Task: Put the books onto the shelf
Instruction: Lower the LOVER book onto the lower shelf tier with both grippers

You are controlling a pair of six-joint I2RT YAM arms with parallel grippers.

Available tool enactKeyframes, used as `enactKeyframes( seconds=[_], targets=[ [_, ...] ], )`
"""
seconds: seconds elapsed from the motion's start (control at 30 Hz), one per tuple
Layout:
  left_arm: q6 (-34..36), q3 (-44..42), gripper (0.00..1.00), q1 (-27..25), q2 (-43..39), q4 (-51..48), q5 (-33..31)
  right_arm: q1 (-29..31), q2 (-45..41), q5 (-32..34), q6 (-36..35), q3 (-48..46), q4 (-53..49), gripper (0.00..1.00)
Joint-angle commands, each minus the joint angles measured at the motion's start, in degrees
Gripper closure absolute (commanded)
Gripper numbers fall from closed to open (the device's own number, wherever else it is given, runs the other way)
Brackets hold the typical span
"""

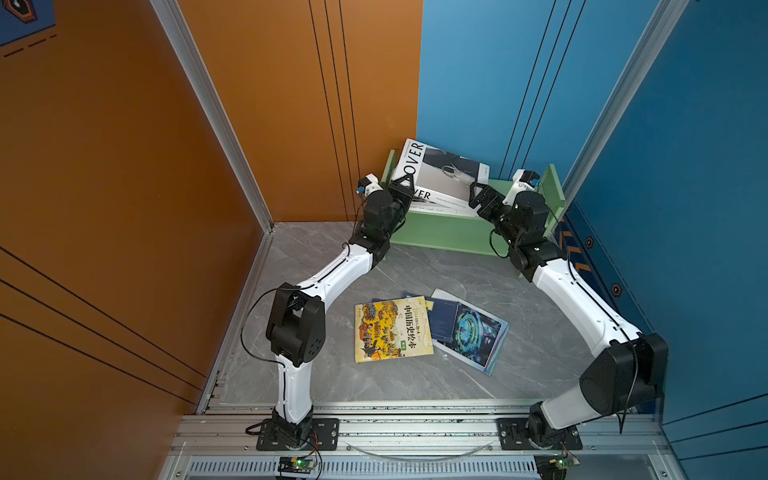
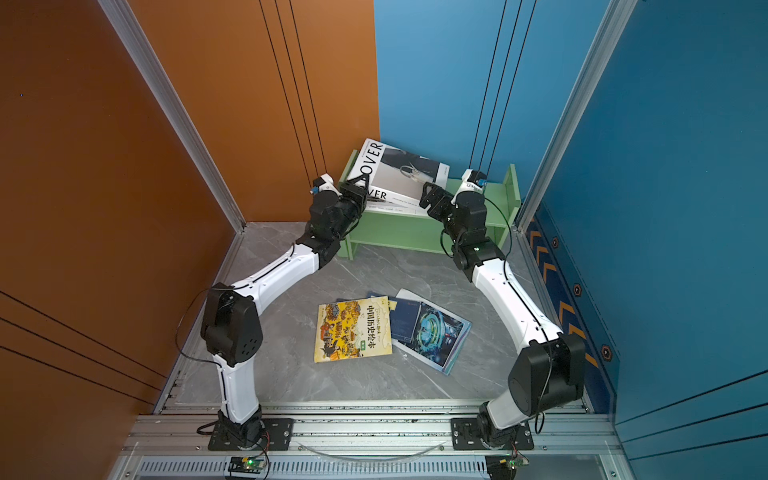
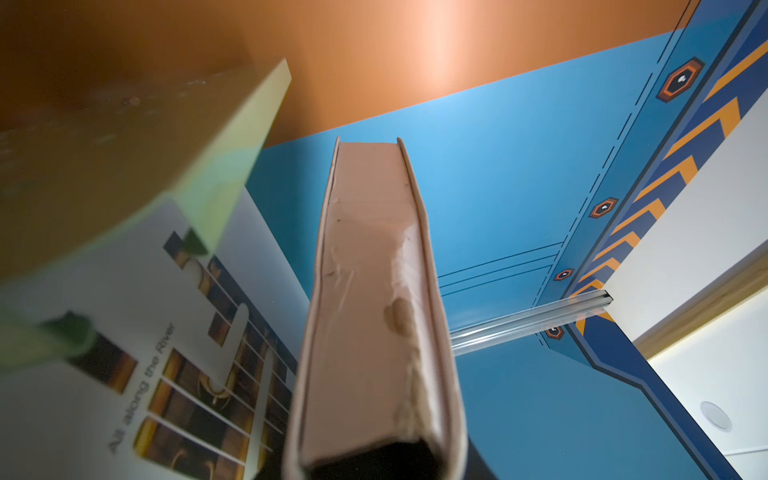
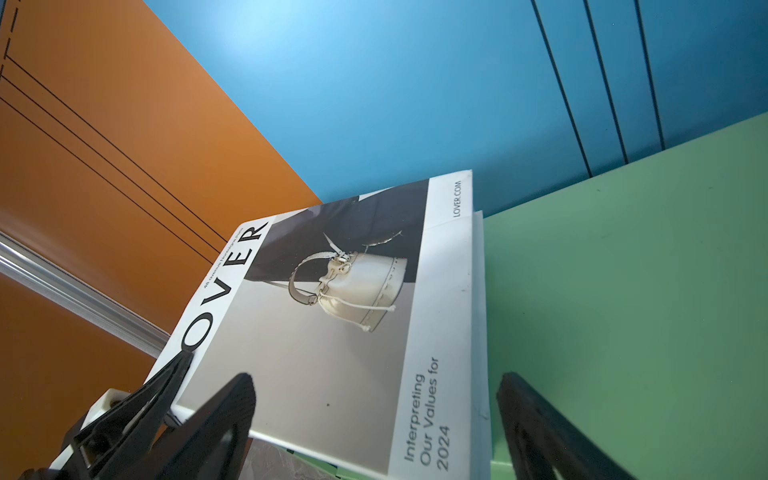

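The white "LOVER" book lies tilted on the left end of the green shelf, on top of a second white book. Its long axis runs along the shelf, with the title end toward the left panel. The left gripper clamps that title-end corner. One finger covers the "L"; the other is hidden underneath. The right gripper sits at the book's other near corner, jaws spread wide.

Both arms reach forward — left tool clamped on white book, right tool spread wide.
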Motion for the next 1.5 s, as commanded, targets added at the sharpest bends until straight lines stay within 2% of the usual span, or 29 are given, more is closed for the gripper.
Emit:
enactKeyframes(
  seconds=[0.0,0.4,0.67,1.13,1.47],
  targets=[
    [1.76,2.19,0.65,-0.51,-0.36,1.17,-4.97,-0.77,1.32,-0.98,0.62,3.05,2.20,0.06],
    [0.47,3.73,0.65,-0.78,1.16,-0.68,-6.02,-1.33,7.25,-2.50,1.79,8.00,1.46,0.10],
    [-2.96,5.85,0.65,-0.55,3.33,-0.82,-3.20,-1.30,8.46,-2.12,1.64,8.83,0.98,0.10],
    [-7.57,4.23,0.65,0.91,3.23,0.37,-0.51,-1.31,10.49,-1.62,1.71,11.07,-0.96,0.13],
    [-7.81,2.04,0.66,1.48,1.73,1.00,-0.62,-1.29,11.07,-1.33,2.07,11.62,-1.86,0.14]
  ],
)
